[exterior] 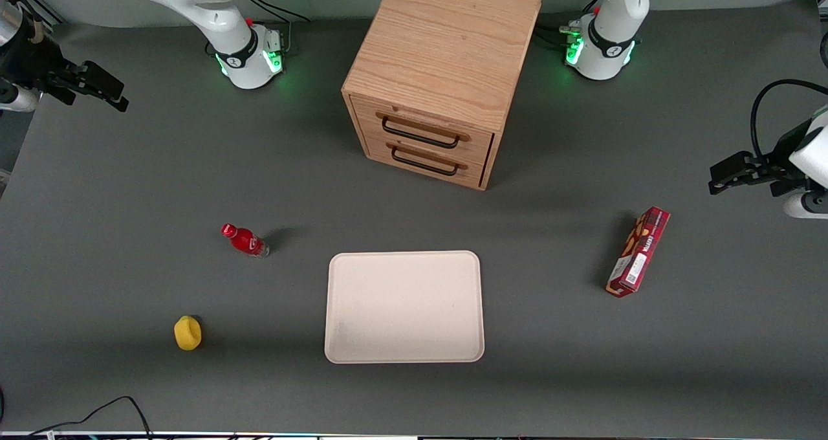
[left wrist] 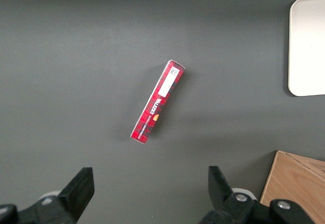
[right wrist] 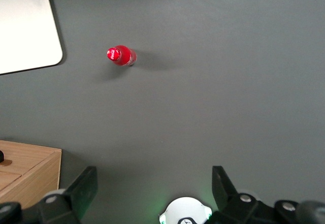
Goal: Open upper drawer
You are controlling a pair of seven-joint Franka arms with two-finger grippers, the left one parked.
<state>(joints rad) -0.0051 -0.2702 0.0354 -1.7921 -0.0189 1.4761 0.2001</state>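
The light oak cabinet point(exterior: 440, 58) stands at the back middle of the table. Its upper drawer point(exterior: 424, 124) is closed, and the thin black wire handle point(exterior: 419, 136) lies against its front. The lower drawer point(exterior: 427, 158) beneath it is closed too. My gripper point(exterior: 110, 94) is open and empty, raised above the working arm's end of the table, well apart from the cabinet. In the right wrist view the gripper point(right wrist: 155, 186) has its fingers point(right wrist: 85, 186) spread wide over bare table, with a corner of the cabinet point(right wrist: 28, 165) showing.
A red bottle point(exterior: 244, 240) stands nearer the front camera than the cabinet, toward the working arm's end. A yellow object point(exterior: 187, 332) lies nearer still. A cream tray point(exterior: 404, 307) lies in front of the cabinet. A red box point(exterior: 638, 252) lies toward the parked arm's end.
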